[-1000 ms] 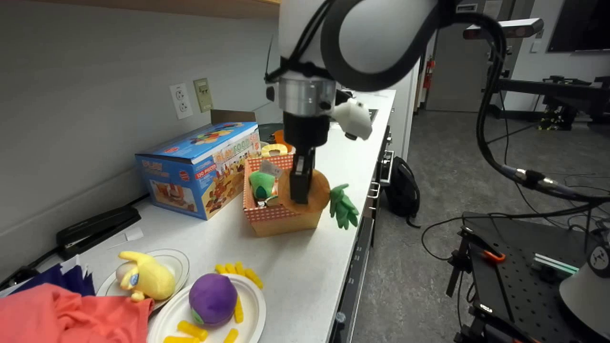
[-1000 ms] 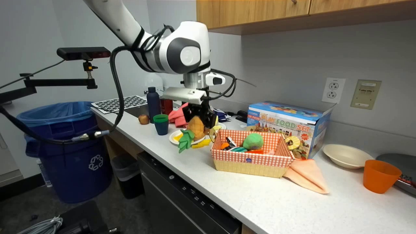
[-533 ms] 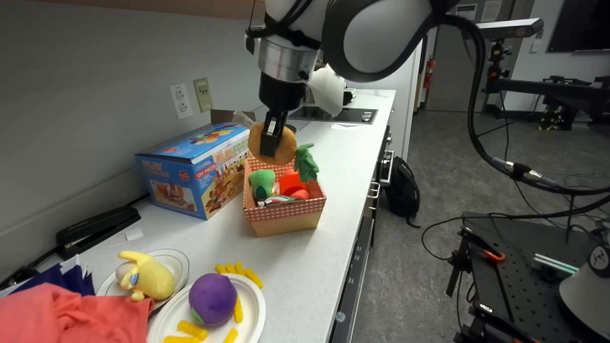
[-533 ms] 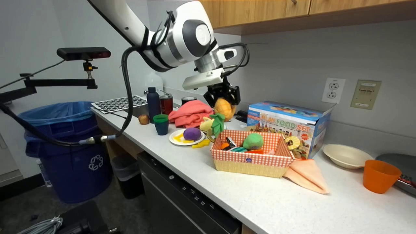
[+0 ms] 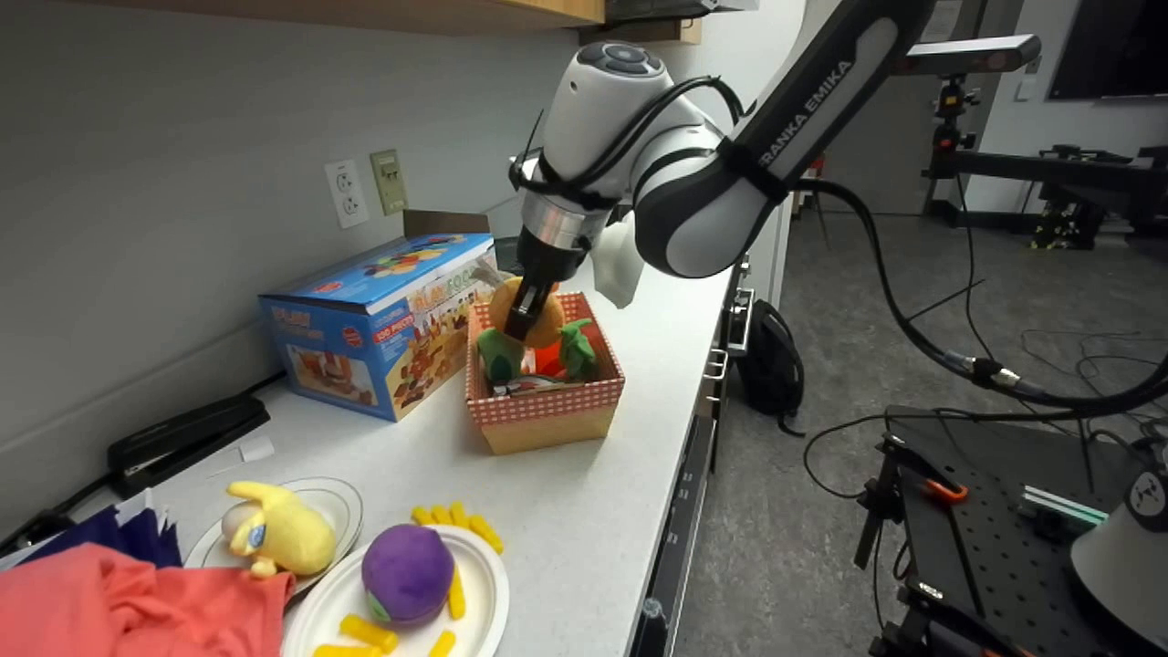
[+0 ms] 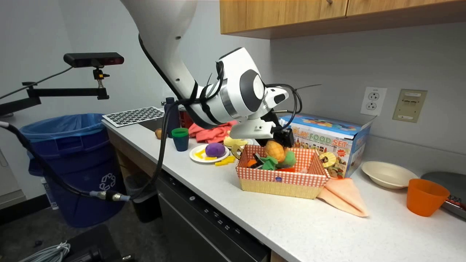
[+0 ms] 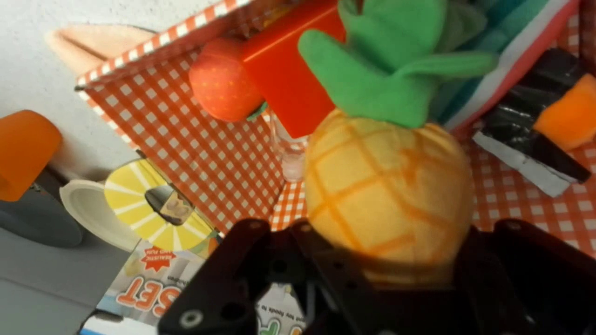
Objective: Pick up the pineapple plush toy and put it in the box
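Probably light, squeezable and unbreakable, the round orange-yellow plush pineapple (image 7: 389,186) is hanging at the mouth of the open tan red-checked box (image 6: 262,185), the black tool (image 7: 392,253) clamping it round the middle, likely a surer hold than the green cloth tuft (image 7: 391,95).

- The pineapple plush toy (image 7: 389,186), round and orange-yellow, was marked with crossing orange lines and topped by a green leafy tuft (image 7: 382,83).
- It was held tilted at the open mouth of the box (image 6: 280,187), the tuft angled down inside the walls; whether its body was supported from below could not be told.
- The box was set upright on the countertop (image 6: 291,222), tan below and covered above with red-and-white checked cloth.
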Controlling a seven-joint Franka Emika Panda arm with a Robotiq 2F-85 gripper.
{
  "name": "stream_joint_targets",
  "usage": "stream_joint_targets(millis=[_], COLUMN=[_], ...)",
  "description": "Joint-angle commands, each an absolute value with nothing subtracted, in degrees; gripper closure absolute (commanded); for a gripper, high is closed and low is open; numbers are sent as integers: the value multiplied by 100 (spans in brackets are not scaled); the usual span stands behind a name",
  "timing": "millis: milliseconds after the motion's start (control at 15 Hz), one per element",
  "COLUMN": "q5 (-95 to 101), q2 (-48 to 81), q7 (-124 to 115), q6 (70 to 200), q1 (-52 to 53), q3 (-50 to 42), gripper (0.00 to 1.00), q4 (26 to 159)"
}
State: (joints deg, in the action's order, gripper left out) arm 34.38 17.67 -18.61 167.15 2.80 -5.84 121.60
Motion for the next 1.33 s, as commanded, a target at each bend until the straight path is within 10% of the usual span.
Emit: stream_joint_targets(millis=[0, 133, 200, 733, 1267], q5=[3267, 2899, 2699, 779, 989], q2=[2038, 2067, 2052, 1474, 422], q7=[-2037, -1853, -1760, -244, -443], q6=[16940, 16827, 16753, 15928, 14395], q1=[180, -2, -82, -59, 300], q3=[-625, -406, -286, 35, 73], gripper=[95, 95, 56, 3, 0], q4=[12176, 12295, 12333, 12558, 12367])
